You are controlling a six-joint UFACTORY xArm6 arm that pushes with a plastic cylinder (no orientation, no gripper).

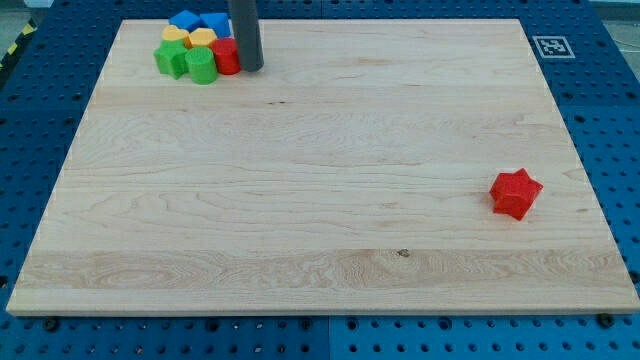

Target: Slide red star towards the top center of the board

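Light, rigid red star [516,193] sits well right of and below my tip [250,68], a clawless rod; best pushed from its lower-right side.

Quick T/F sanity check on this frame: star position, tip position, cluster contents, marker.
1. The red star sits near the view's right edge of the board. True.
2. My tip is touching the red star. False: it is at the view's top left, beside the block cluster, far from the star.
3. The cluster holds green blocks, yellow blocks, blue blocks and a red block. True.
4. The star already lies at the top center. False: it is in the lower right.
5. A square marker sits beyond the board's top left corner. False: top right.
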